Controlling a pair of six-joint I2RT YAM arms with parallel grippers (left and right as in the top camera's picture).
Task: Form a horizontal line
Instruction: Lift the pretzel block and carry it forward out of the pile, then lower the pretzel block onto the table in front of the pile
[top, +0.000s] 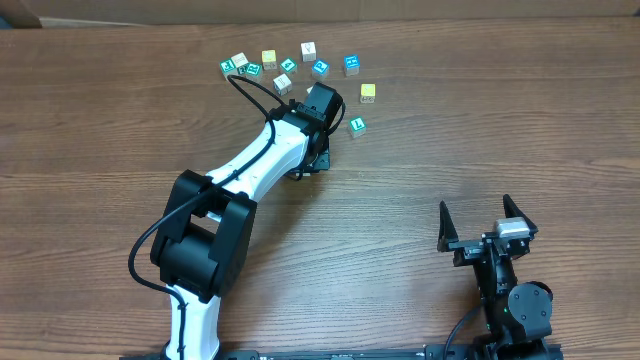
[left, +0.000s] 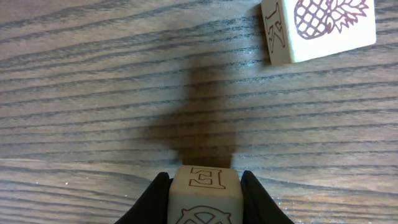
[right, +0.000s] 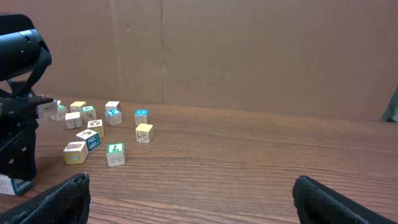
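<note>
Several small letter blocks lie scattered at the far side of the table, in a loose row from a teal block (top: 228, 67) to a blue one (top: 351, 64). A yellow block (top: 368, 93) and a green block (top: 357, 126) lie nearer. My left gripper (top: 322, 103) reaches among them. In the left wrist view it (left: 204, 199) is shut on a cream block marked E (left: 205, 186), just above the wood. A pineapple block (left: 323, 28) lies ahead to its right. My right gripper (top: 485, 225) is open and empty near the front right.
The right wrist view shows the block cluster (right: 93, 121) far to the left, the green block (right: 115, 154) nearest, and the left arm (right: 18, 124) beside them. A cardboard wall (right: 249, 56) stands behind the table.
</note>
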